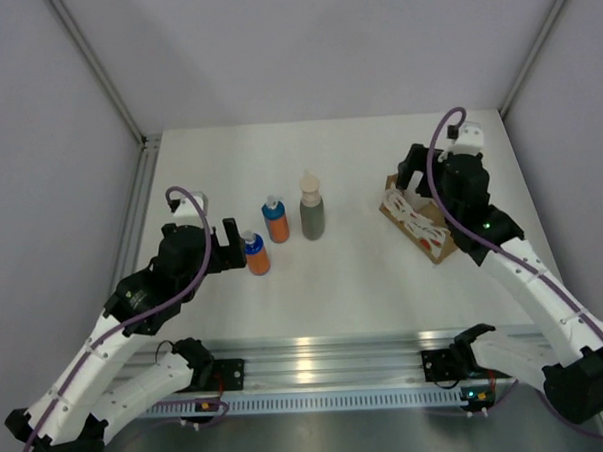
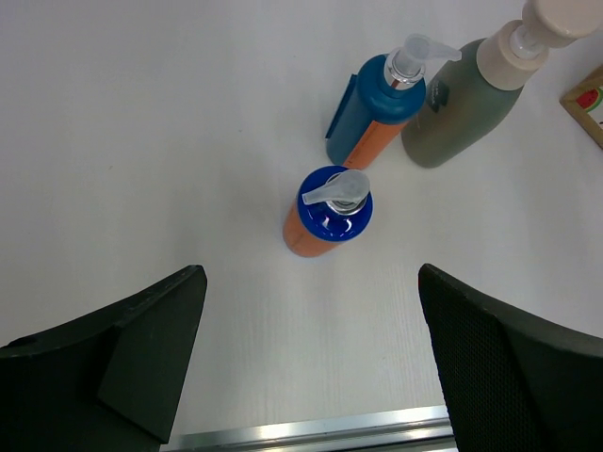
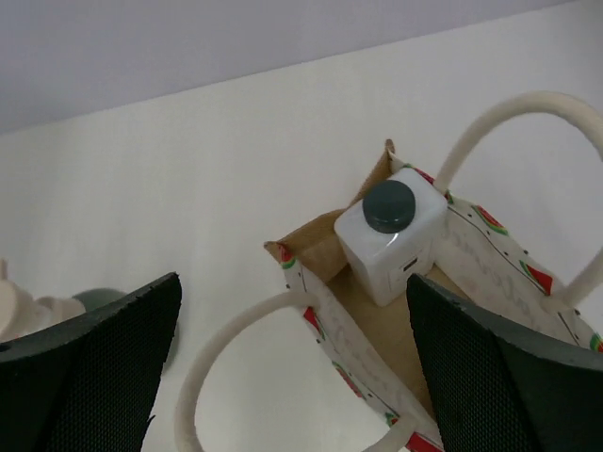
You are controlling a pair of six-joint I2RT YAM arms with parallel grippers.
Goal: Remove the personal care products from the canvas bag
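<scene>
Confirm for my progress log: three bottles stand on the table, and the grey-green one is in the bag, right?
No: the one in the canvas bag is the white bottle, per the right wrist view; the grey-green bottle stands on the table.

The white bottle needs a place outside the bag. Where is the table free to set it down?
Free: the table patch between the grey-green bottle and the canvas bag, and the far strip behind them. Crowded: the left, where the near orange bottle and far orange bottle stand close by it, before the left hand.
</scene>
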